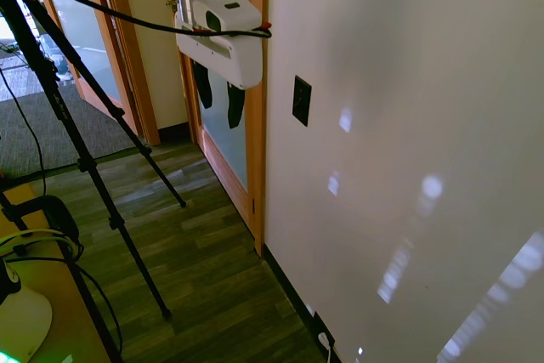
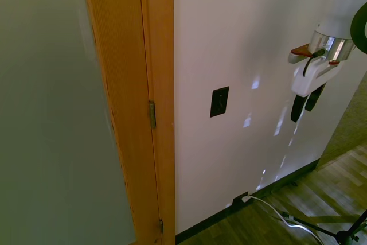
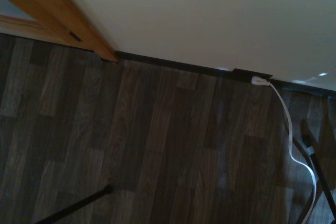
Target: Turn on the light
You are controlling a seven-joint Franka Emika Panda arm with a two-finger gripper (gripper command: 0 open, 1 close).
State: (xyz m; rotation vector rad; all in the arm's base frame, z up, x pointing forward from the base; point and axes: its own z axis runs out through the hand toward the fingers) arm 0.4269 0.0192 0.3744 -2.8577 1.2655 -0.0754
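Observation:
The light switch [image 1: 301,100] is a small black upright plate on the white wall, just beside the wooden door frame; in the second exterior view the switch [image 2: 219,101] sits at mid height. No lamp is in view. My gripper [image 1: 218,96] hangs in the air, fingers pointing down, out from the wall and roughly level with the switch. It is open with nothing between its black fingers [image 1: 235,106]. In the second exterior view the gripper [image 2: 305,106] is well to the right of the switch.
A wooden door frame [image 2: 156,84] with a frosted glass door [image 1: 223,129] borders the wall. Low on the skirting, a black socket plate [image 3: 252,73] holds a white plug [image 3: 260,81] whose cable trails over the dark wood floor [image 3: 157,145].

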